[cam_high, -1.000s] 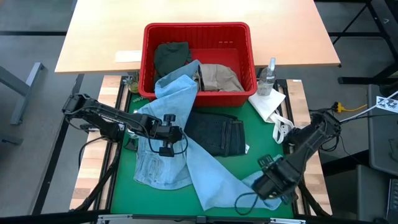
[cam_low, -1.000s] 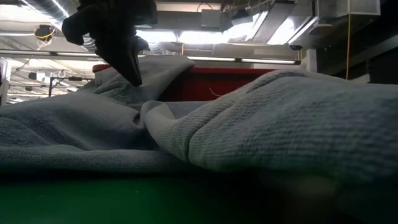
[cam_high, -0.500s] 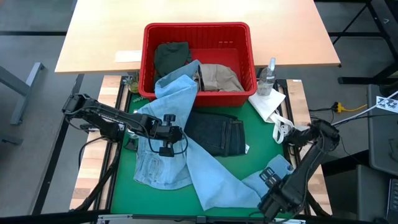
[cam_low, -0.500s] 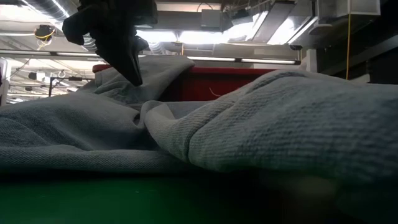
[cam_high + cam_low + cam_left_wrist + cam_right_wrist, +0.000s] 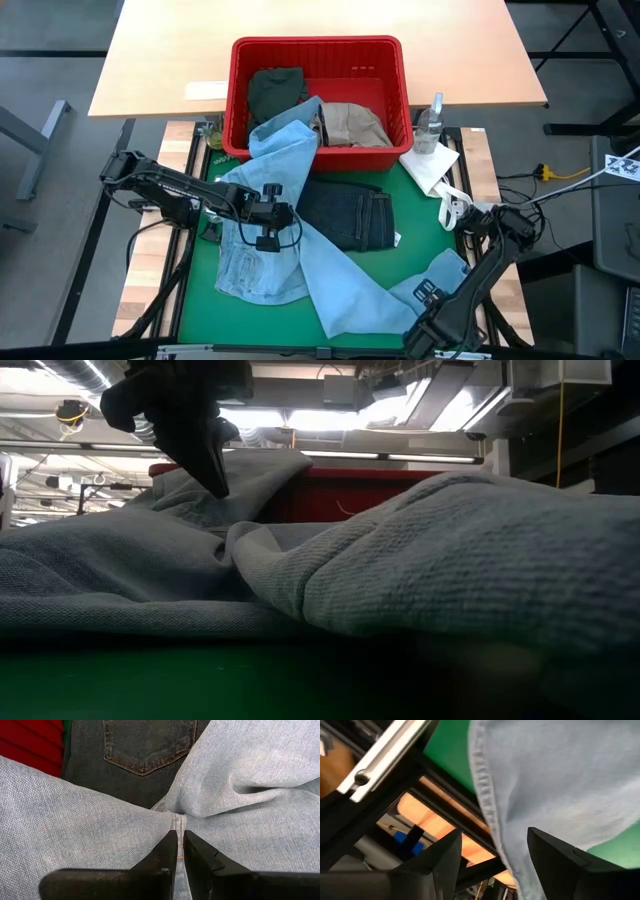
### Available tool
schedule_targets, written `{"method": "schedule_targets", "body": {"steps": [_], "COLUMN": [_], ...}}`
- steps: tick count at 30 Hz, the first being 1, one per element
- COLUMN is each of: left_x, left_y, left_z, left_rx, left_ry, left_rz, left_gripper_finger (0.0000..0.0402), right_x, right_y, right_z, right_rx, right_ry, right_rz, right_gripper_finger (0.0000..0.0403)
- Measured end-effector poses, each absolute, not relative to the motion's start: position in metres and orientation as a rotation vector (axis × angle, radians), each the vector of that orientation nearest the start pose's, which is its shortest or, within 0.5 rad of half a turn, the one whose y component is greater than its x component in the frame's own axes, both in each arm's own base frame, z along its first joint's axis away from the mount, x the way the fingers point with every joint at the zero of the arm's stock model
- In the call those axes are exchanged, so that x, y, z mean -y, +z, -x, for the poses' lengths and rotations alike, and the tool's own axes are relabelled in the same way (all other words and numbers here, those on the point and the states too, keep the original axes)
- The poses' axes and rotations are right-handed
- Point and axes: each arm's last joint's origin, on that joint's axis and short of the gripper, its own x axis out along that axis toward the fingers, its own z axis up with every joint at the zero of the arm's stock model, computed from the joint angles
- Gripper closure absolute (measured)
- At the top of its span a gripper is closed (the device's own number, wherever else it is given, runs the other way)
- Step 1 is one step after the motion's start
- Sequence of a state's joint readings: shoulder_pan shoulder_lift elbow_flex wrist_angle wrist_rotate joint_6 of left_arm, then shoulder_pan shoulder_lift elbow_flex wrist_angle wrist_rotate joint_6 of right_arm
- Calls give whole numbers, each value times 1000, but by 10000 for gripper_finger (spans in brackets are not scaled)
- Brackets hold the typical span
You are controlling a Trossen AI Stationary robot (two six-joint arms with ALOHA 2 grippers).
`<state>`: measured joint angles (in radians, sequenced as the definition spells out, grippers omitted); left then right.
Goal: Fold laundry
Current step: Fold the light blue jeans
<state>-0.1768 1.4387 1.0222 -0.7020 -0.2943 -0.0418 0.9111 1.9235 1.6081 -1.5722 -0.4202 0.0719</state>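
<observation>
The light blue denim (image 5: pixel 330 285) lies spread over the green mat. One leg runs up over the rim of the red basket (image 5: pixel 315 45), the other toward the near right corner. Dark navy jeans (image 5: pixel 345 215) lie folded on the mat, partly under the denim. A dark olive piece (image 5: pixel 275 90) and a beige piece (image 5: pixel 350 122) sit in the basket. My left gripper (image 5: pixel 268 228) points down at the denim's crotch, nearly shut above it. My right gripper (image 5: pixel 428 335) is open at the table's near edge, with the denim leg's hemmed end (image 5: pixel 485 775) between its fingers. My left gripper (image 5: pixel 180 840) hovers over the light blue denim at the crotch seam (image 5: pixel 179 820), where the two legs meet, coming from above with its fingers pointing down. The cloth lies flat under the fingertips. The denim rests on the mat around it. My right gripper (image 5: pixel 494 832) is open around the denim's hem; whether a finger touches the cloth cannot be told.
A white cloth (image 5: pixel 430 165) and a clear spray bottle (image 5: pixel 432 120) sit at the far right of the mat. The basket stands along the far edge. The metal table frame (image 5: pixel 385 755) runs close beside my right gripper. Bare green mat (image 5: pixel 200 310) shows near the left corner.
My right gripper has moved toward the table's near edge, off the end of the denim leg, which now shows uncovered on the mat near the right corner. My left gripper and the rest of the denim have stayed still.
</observation>
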Motion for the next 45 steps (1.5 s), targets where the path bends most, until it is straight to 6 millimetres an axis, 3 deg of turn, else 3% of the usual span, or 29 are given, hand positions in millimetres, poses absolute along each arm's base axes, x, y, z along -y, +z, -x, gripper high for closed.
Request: {"method": "schedule_targets", "body": {"steps": [7,18,22,27,32,39,45], "left_x": [40,40,40,44,56,81,112], "left_y": [235,235,235,239,254,262,259], "left_z": [-272,-272,-272,-267,-259,-239,-221], "left_rx": [-1085,-1085,-1087,-1126,-1175,-1282,-1363], "left_ry": [127,127,126,115,117,91,87], "left_rz": [-224,-225,-226,-241,-214,-52,87], "left_gripper_finger": [374,374,374,374,374,374,374], "right_x": [-270,-259,-258,-258,-254,-222,-179], "right_y": [240,205,204,204,208,229,257], "right_z": [-196,-183,-182,-182,-184,-208,-227], "right_rx": [-1947,-2095,-2087,-2093,-2116,-2005,-1872], "right_ry": [794,780,827,831,843,854,728], "right_rz": [476,442,469,472,451,405,380], "right_gripper_finger": [178,185,241,376,384,394,396]}}
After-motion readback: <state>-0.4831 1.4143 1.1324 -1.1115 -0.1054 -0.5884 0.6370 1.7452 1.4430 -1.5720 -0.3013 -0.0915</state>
